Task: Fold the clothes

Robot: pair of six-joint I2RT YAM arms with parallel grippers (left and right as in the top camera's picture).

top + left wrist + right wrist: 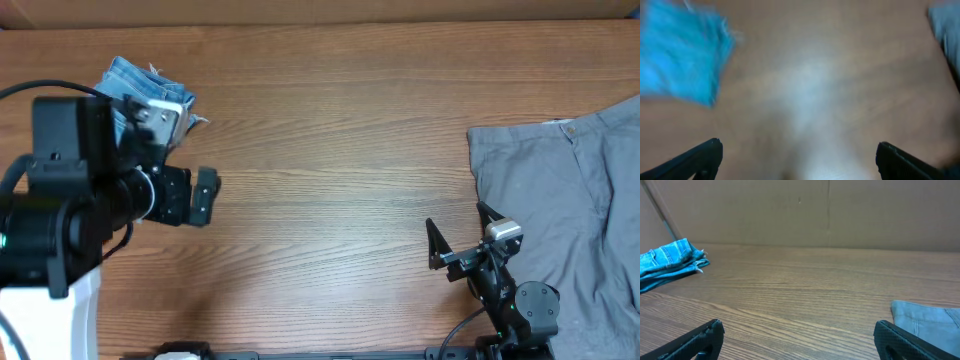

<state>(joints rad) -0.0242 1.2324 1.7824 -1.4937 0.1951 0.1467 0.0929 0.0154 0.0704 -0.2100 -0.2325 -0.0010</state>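
The light-blue denim jeans [150, 88] lie folded in a small bundle at the far left of the table, partly hidden by my left arm. They show blurred at the upper left of the left wrist view [682, 55] and at the left of the right wrist view [667, 260]. The grey trousers [565, 200] lie spread flat at the right, running off the edge. A corner of them shows in the right wrist view [927, 322]. My left gripper [200, 195] is open and empty, just right of the jeans. My right gripper [460, 235] is open and empty, beside the grey trousers' left edge.
The wooden table [330, 150] spans the view. A brown wall stands behind its far edge [830, 210]. My left arm's body [60, 200] covers the near left corner.
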